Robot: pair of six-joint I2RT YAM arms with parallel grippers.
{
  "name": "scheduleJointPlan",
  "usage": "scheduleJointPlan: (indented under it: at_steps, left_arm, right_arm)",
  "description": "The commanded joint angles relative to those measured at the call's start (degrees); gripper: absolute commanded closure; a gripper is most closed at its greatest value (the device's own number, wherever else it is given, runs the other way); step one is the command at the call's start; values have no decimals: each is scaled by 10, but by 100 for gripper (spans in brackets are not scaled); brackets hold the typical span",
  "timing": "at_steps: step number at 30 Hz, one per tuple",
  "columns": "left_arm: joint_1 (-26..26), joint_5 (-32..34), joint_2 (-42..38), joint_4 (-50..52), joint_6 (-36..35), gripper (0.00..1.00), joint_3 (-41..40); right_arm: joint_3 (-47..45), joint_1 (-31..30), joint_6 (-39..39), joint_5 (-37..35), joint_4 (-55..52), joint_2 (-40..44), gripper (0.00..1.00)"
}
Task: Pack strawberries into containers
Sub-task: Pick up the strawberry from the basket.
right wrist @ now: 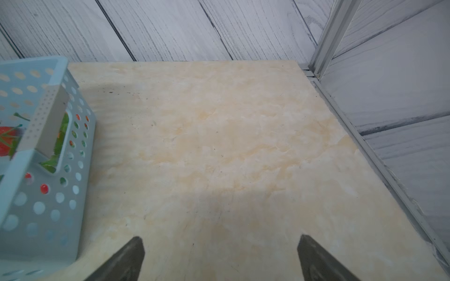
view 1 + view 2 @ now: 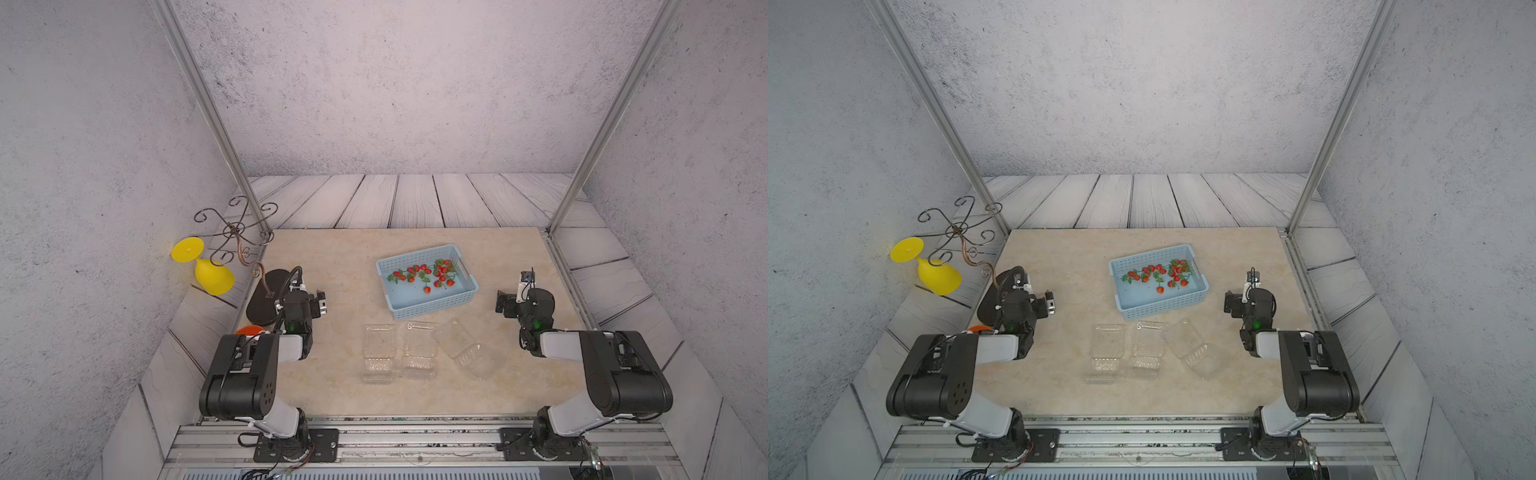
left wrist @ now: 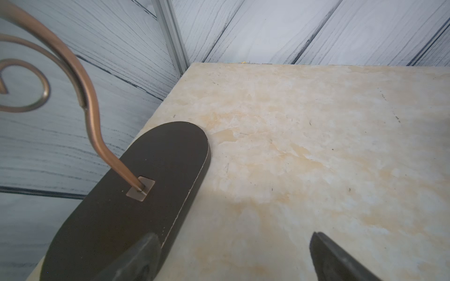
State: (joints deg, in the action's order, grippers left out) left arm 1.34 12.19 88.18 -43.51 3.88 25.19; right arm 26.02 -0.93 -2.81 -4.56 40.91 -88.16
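Note:
Several red strawberries (image 2: 424,274) (image 2: 1158,274) with green caps lie in a light blue perforated basket (image 2: 436,305) (image 2: 1167,305) at mid-table. Three clear clamshell containers stand open and empty in front of it: left (image 2: 378,353) (image 2: 1106,349), middle (image 2: 419,349) (image 2: 1148,345), right (image 2: 467,347) (image 2: 1194,347), the right one angled. My left gripper (image 2: 320,303) (image 3: 233,236) hovers open at the table's left, over bare marble. On the other side my right gripper (image 2: 505,303) (image 1: 220,238) is open too, just right of the basket (image 1: 36,209), where a strawberry (image 1: 6,143) shows.
A black oval base (image 2: 266,303) (image 3: 121,206) with a copper scroll stand (image 3: 92,116) sits beside my left gripper. A yellow goblet (image 2: 210,270) lies off the table's left edge. An orange bowl (image 2: 248,330) peeks from behind the left arm. Aluminium posts (image 2: 557,224) mark the back corners.

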Motion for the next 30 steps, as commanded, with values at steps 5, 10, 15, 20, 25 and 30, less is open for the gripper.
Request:
scheduleJointPlan:
  at_steps: [5,10,15,20,25,30]
  left_arm:
    - [-4,0,-6,-5,-5,0,6]
    - [-4,-1,-6,-3,-4,0,7]
    - [-4,-1,-5,-5,-5,0,7]
    - [-4,-1,0,-22,-5,0,3]
    - [-5,-3,3,-36,-7,0,-2]
    - [-7,-7,-5,-1,-4,30,9]
  right_arm:
    - [8,1,3,7,-3,2,1]
    - [8,2,3,6,-3,3,1]
    - [8,1,3,7,-3,3,1]
    - [8,1,2,7,-3,3,1]
    - [9,2,1,9,-3,1,1]
    - [8,2,1,8,-5,3,0]
